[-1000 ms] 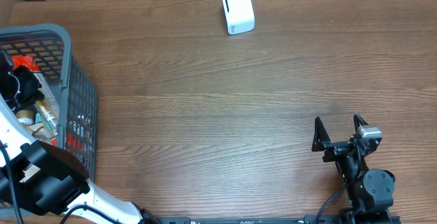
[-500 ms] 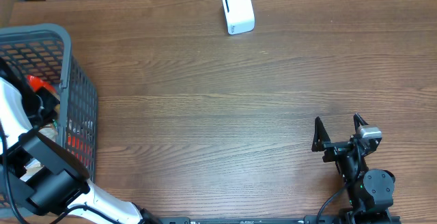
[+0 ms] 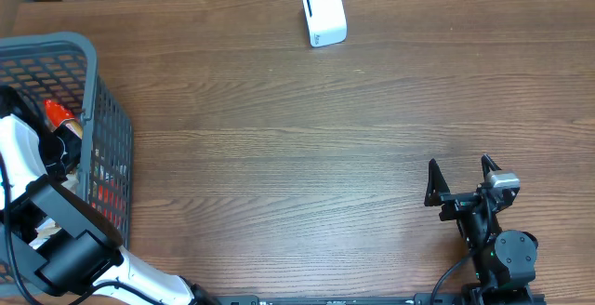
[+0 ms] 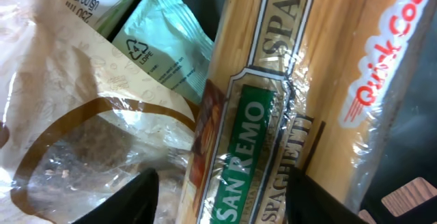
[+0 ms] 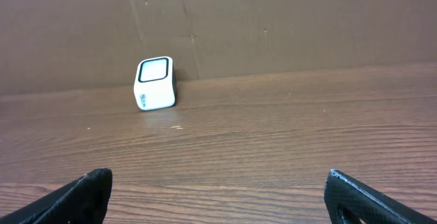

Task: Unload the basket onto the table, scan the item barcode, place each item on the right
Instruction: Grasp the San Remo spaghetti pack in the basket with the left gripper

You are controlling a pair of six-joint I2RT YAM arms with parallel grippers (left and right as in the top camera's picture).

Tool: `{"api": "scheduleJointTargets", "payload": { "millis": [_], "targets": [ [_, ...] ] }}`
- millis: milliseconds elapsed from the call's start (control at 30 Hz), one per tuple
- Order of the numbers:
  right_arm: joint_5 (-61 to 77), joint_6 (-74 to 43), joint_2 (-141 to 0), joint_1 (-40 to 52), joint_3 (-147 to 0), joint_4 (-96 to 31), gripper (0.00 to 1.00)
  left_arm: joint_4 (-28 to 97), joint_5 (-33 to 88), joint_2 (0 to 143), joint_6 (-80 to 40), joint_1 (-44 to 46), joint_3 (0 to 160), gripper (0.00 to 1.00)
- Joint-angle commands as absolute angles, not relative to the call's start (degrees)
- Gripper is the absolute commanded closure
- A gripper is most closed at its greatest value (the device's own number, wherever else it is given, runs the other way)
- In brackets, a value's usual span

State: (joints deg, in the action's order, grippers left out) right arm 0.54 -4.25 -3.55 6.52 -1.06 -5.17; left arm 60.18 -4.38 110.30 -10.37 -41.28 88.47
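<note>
Spaghetti packet (image 4: 263,94), "San Remo" label

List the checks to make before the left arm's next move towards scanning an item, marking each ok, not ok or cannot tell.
1. Scanner upright on the table, window facing the arms: ok.
2. Left gripper open over the spaghetti pack in the basket: ok.
3. Pack gripped: not ok, jaws apart.
4. Barcode on the pack located: cannot tell, none in view.
5. Right gripper open, well away from the scanner: ok.
</note>
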Motion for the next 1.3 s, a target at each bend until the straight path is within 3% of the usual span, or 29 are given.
{"api": "scheduleJointTargets", "payload": {
  "millis": [0,67,233,433,567,667,800,867,1100,1133,1267],
  "targets": [
    [-0.1,-3.9,-3.5,6.9,-0.5,-4.8,0.00,61.1,-1.4,109.8,-10.2,-40.8,91.5,0.46],
    [-0.1,-3.8,-3.5,6.9,-0.5,-4.8,0.00,61.6,0.2,109.8,-9.2,-40.8,92.8,0.44],
    [-0.1,-3.8,-3.5,6.9,-0.5,-4.8,0.00,61.3,1.1,109.9,-7.7,-40.8,92.7,0.26],
    [-0.1,-3.8,-3.5,6.9,-0.5,-4.8,0.00,58.8,1.1,110.7,-7.7,-40.8,90.3,0.20],
    [-0.1,-3.8,-3.5,6.9,-0.5,-4.8,0.00,58.2,1.0,112.7,-7.7,-40.8,89.9,0.07],
    [-0.1,-3.9,-3.5,6.9,-0.5,-4.8,0.00,58.1,0.6,115.0,-7.7,-40.8,89.8,0.07],
    [-0.1,-3.8,-3.5,6.9,-0.5,-4.8,0.00,58.5,0.2,117.9,-7.7,-40.8,89.8,0.17],
    [-0.1,-3.9,-3.5,6.9,-0.5,-4.8,0.00,58.7,0.0,118.5,-7.7,-40.8,89.8,0.29],
    [-0.1,-3.9,-3.5,6.9,-0.5,-4.8,0.00,59.7,-0.3,118.1,-7.6,-40.9,90.8,0.91],
    [-0.1,-3.8,-3.5,6.9,-0.5,-4.8,0.00,60.1,-0.3,118.1,-7.7,-40.9,91.3,0.96],
    [-0.1,-3.8,-3.5,6.9,-0.5,-4.8,0.00,64.0,-0.2,118.1,-7.7,-40.9,94.8,0.96]
  ]
}}
